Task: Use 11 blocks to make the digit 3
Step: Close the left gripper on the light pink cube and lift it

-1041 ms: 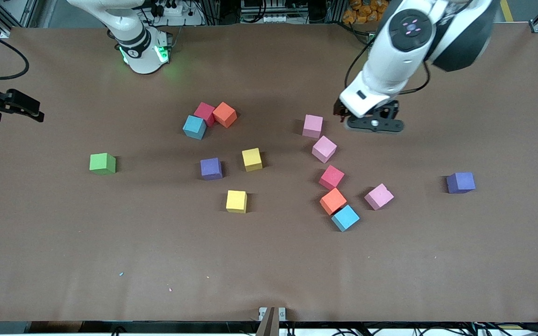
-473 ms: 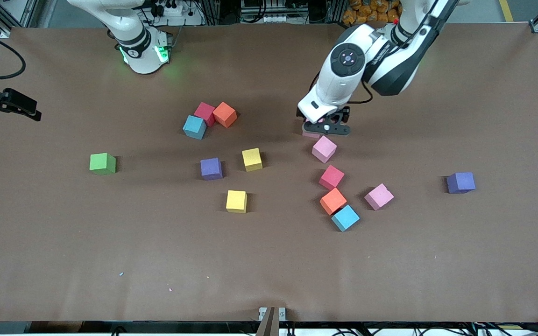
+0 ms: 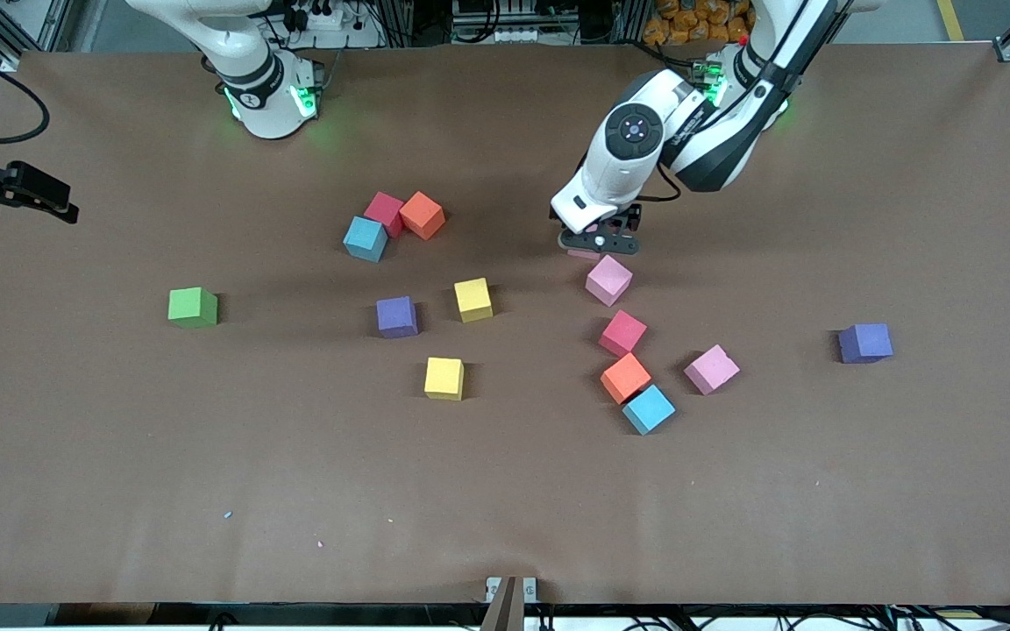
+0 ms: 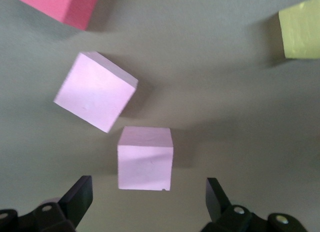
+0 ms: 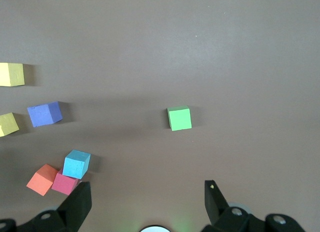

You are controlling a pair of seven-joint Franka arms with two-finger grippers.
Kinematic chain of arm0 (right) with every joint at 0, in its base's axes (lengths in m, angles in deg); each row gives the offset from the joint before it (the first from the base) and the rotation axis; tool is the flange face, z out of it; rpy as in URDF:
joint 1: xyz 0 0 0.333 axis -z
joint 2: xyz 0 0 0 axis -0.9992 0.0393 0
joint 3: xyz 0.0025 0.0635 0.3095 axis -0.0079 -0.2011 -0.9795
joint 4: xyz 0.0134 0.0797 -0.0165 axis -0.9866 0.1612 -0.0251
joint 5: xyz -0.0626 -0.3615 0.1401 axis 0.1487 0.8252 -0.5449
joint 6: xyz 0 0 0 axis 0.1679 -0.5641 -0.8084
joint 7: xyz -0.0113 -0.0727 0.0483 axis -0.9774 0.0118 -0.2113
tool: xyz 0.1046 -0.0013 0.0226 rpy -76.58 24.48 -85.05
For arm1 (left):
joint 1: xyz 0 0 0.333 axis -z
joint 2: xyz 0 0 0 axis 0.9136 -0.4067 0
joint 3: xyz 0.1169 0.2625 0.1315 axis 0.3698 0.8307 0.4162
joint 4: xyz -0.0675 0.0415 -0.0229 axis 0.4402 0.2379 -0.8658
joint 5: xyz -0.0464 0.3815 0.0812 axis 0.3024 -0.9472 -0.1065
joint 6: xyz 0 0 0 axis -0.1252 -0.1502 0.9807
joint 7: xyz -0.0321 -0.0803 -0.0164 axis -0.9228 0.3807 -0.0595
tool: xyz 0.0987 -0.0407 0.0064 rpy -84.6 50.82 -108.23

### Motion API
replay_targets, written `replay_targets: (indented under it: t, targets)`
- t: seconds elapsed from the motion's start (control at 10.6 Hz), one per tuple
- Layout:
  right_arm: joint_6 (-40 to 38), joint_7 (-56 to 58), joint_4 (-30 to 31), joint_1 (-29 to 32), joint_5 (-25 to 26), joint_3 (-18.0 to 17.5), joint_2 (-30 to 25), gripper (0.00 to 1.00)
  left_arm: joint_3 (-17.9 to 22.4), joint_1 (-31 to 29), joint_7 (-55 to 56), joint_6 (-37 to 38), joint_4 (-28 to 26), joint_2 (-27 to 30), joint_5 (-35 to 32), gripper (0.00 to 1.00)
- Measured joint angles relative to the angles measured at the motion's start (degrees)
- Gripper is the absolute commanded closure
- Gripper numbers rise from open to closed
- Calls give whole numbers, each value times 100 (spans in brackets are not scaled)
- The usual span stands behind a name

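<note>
The blocks lie scattered over the brown table [image 3: 505, 491], and no digit 3 is in view. My left gripper [image 3: 600, 242] hangs open low over a pink block [image 4: 145, 158], which sits just ahead of its fingers [image 4: 80, 198]. A second pink block [image 3: 608, 280] lies tilted beside it, nearer the front camera. Then come a red block [image 3: 622, 333], an orange [image 3: 625, 378], a blue [image 3: 648, 408] and a pink one [image 3: 711, 369]. My right gripper [image 5: 147, 202] waits open, high above the right arm's end of the table.
A red [image 3: 384, 212], orange [image 3: 423, 215] and blue block [image 3: 366, 238] cluster mid-table. Two yellow blocks [image 3: 473, 299] [image 3: 444, 378] and a purple one [image 3: 396, 316] lie nearer the front camera. Another purple cube [image 3: 865, 343] and the green cube [image 3: 193, 308] lie apart.
The left arm has swung toward the table's middle and come down over the pink block. The blocks have not moved, and the right gripper has barely shifted.
</note>
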Motion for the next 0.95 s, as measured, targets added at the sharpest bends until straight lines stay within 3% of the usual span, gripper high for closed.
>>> replay_targets:
  t: [0.95]
  targets:
    - [25, 73, 57, -1, -1, -6, -26, 0, 5, 127, 789, -433, -13, -985, -983, 0]
